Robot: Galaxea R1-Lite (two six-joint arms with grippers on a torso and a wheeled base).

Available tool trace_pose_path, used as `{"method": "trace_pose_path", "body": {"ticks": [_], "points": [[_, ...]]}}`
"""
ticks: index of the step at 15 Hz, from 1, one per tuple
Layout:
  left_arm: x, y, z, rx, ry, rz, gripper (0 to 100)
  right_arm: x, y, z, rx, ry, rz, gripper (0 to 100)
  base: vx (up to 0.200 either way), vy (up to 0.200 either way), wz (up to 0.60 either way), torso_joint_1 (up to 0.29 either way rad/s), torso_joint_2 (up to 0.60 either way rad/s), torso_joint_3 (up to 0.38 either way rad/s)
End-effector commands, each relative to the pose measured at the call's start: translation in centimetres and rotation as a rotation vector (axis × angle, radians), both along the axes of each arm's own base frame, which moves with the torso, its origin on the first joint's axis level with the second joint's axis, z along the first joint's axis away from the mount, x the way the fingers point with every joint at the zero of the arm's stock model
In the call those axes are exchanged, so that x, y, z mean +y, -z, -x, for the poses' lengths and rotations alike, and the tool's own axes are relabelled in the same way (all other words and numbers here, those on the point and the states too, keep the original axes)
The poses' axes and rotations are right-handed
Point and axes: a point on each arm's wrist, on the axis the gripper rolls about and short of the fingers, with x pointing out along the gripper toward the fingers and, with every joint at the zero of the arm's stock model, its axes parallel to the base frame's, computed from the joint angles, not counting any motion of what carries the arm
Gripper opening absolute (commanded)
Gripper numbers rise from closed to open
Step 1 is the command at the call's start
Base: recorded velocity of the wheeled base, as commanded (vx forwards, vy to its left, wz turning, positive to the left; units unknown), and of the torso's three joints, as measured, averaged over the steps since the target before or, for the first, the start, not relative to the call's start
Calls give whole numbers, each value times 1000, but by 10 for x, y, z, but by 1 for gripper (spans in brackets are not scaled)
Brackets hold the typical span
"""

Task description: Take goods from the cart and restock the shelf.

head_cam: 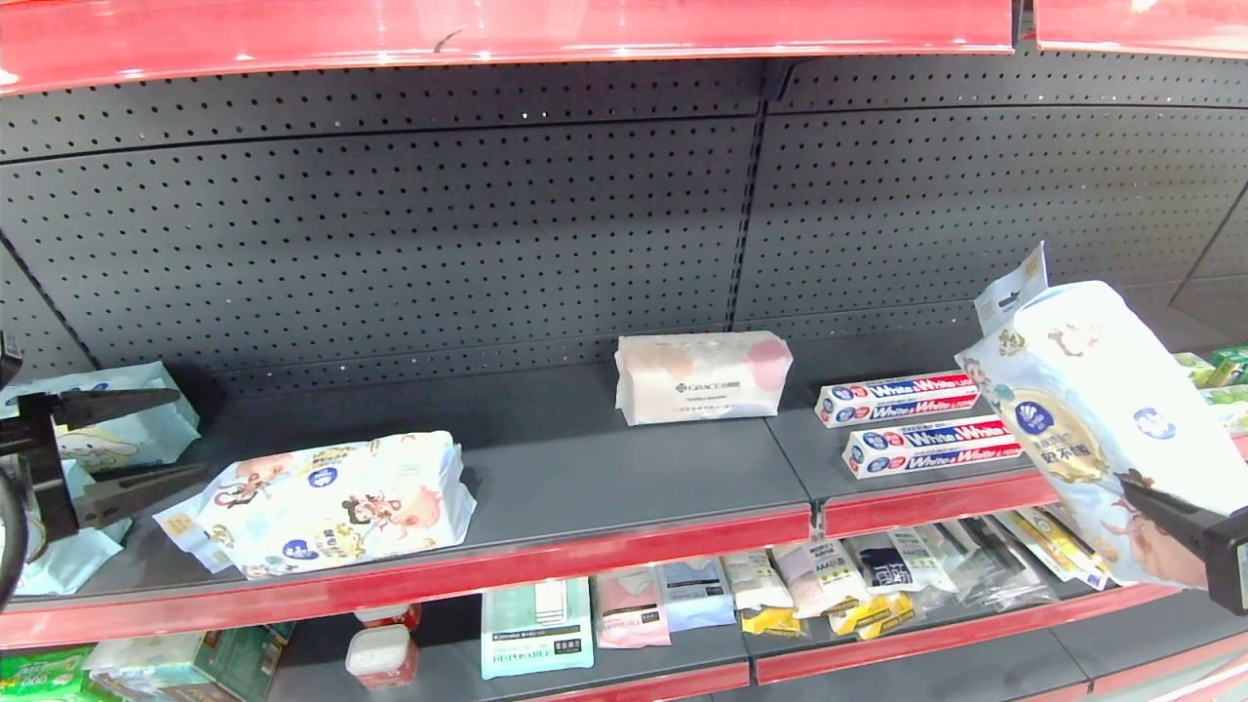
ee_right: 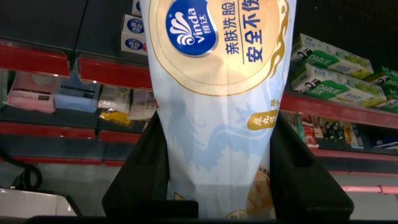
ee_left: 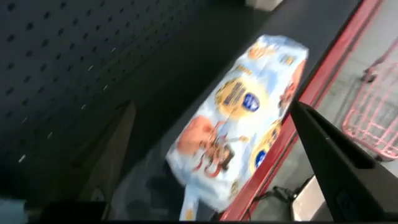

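A cartoon-printed tissue pack (head_cam: 331, 502) lies flat near the front lip of the grey shelf (head_cam: 604, 468). My left gripper (head_cam: 146, 444) hangs open just to its left, clear of it. In the left wrist view the same pack (ee_left: 242, 124) lies ahead of my open left gripper (ee_left: 217, 168), whose dark fingers (ee_left: 336, 162) stand wide on either side. My right gripper (head_cam: 1185, 531) is shut on a second printed tissue pack (head_cam: 1092, 419), held tilted in the air in front of the shelf's right end. In the right wrist view that pack (ee_right: 217, 93) sits clamped between the black fingers (ee_right: 146, 168).
A pink-and-white tissue pack (head_cam: 702, 375) stands mid-shelf, with two toothpaste boxes (head_cam: 916, 424) to its right and green boxes (head_cam: 1219, 375) beyond. Light blue packs (head_cam: 107, 419) sit at the far left. The lower shelf (head_cam: 877, 643) holds several small packets. A pink cart (ee_left: 379, 118) stands below.
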Motion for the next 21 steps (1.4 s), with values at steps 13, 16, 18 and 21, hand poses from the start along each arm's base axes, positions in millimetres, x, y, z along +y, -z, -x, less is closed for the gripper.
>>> {"method": "trace_pose_path", "body": {"ticks": [13,16,18,21], "points": [[60,19,-15,-222,-434,-278,100,1,-4,7,-37,-8,3,0,0,0,0,0,0,0],[33,37,-28,-304,-698,-143,100,0,-3,7,-34,-7,-4,0,0,0,0,0,0,0],[-4,49,-28,-301,-895,1,100,0,-4,7,-34,-8,-4,0,0,0,0,0,0,0],[-21,54,-21,-251,-1038,55,100,1,-5,6,-37,-9,-6,0,0,0,0,0,0,0]]}}
